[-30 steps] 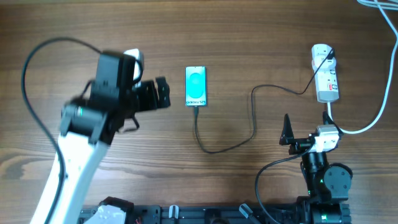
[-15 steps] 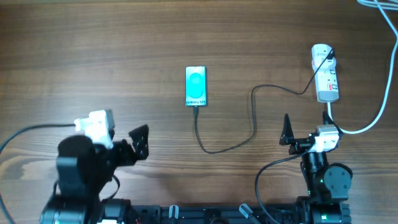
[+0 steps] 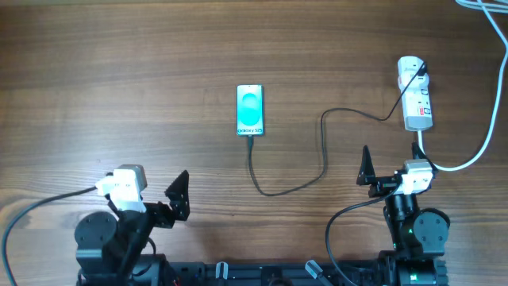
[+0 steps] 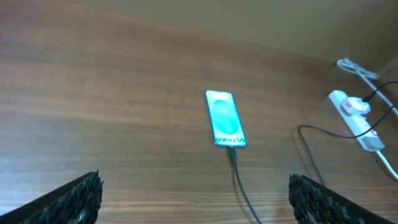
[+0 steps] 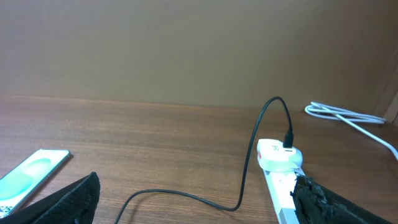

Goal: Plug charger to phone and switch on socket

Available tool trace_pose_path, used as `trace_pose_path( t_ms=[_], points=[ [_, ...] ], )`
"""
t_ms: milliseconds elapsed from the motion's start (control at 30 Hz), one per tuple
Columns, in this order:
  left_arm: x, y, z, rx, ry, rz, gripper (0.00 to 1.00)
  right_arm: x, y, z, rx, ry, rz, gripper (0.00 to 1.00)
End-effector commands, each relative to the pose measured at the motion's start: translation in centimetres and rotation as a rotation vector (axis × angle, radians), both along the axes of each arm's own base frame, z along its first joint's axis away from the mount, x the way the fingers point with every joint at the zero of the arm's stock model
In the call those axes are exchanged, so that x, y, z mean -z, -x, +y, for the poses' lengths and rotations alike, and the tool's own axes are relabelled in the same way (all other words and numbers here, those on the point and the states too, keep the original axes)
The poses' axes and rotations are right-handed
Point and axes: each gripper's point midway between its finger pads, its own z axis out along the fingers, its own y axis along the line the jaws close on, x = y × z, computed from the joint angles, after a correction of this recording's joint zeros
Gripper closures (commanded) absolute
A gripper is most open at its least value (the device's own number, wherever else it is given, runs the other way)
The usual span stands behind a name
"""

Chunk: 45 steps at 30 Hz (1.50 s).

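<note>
The phone (image 3: pixel 250 110) lies flat mid-table with its teal screen up; it also shows in the left wrist view (image 4: pixel 225 118) and the right wrist view (image 5: pixel 31 177). The charger (image 3: pixel 323 151) runs as a thin black cable from the phone's near edge, where its tip appears plugged in, to a white adapter on the socket (image 3: pixel 415 99). The charger also shows in both wrist views (image 4: pixel 239 180) (image 5: pixel 249 180), as does the socket (image 4: pixel 356 118) (image 5: pixel 280 171). My left gripper (image 3: pixel 178 197) (image 4: pixel 196 199) is open and empty near the front left. My right gripper (image 3: pixel 367 168) (image 5: pixel 196 199) is open and empty, in front of the socket.
A thick white lead (image 3: pixel 476 155) runs from the socket's near end round to the far right corner. The arm bases and their black wires sit along the front edge.
My left arm has pulled back from beside the phone to the front left of the table. The right arm, phone, charger and socket have not moved.
</note>
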Motion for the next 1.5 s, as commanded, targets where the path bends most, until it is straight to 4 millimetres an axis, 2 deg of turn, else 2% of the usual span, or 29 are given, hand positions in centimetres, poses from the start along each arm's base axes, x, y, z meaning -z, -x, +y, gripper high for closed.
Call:
trace_pose_path(
  t_ms=[0, 133, 733, 1000, 1233, 1467],
  points=[
    [0.4, -0.2, -0.6, 0.044, -0.002, -0.081, 0.00, -0.2, 0.1, -0.3, 0.013, 0.006, -0.012, 0.00],
    [0.6, -0.7, -0.6, 0.041, -0.004, -0.155, 0.00, -0.2, 0.1, -0.3, 0.013, 0.006, -0.012, 0.00],
    [-1.5, -3.3, -0.6, 0.044, -0.015, -0.464, 0.00, -0.2, 0.1, -0.3, 0.013, 0.006, -0.012, 0.00],
    [-1.9, -3.9, -0.5, 0.042, -0.020, -0.576, 0.00, -0.2, 0.1, -0.3, 0.013, 0.006, -0.012, 0.00],
    [-2.6, -4.1, 0.4, -0.014, -0.018, -0.674, 0.00, -0.2, 0.1, -0.3, 0.013, 0.006, -0.012, 0.00],
    [-2.5, -4.3, 1.3, -0.067, -0.023, -0.672, 0.00, -0.2, 0.1, -0.3, 0.013, 0.006, -0.012, 0.00]
  ],
)
